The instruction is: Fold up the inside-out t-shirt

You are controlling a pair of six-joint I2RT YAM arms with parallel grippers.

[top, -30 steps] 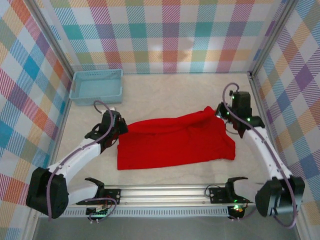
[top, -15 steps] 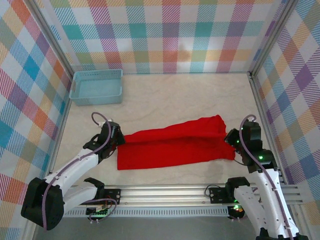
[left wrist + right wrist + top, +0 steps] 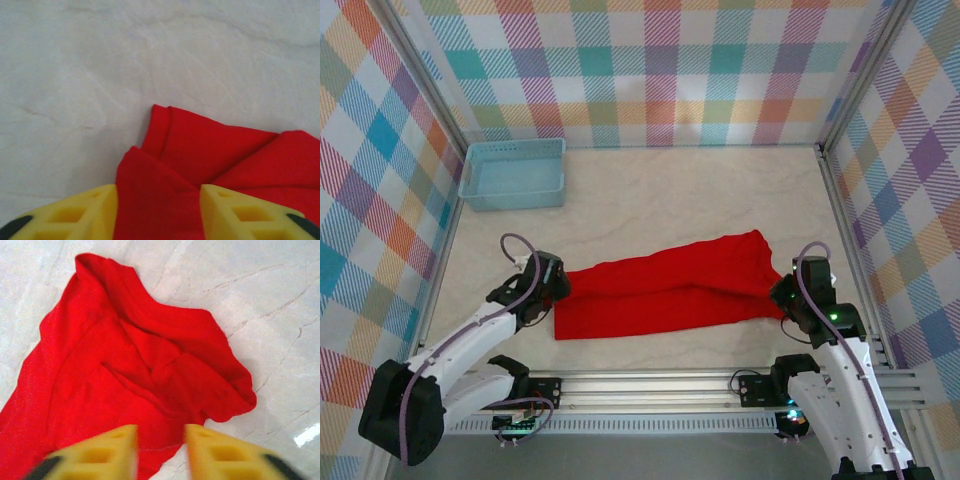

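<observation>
The left claw and right claw, seen half-open over the inside-out t-shirt with nothing pinched, were best lifted straight up, lest the fold be dragged.

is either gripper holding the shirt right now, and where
Nothing is gripped. The left gripper is open, one end of the shirt loose between its fingers; the right gripper is open over the other end.
</observation>
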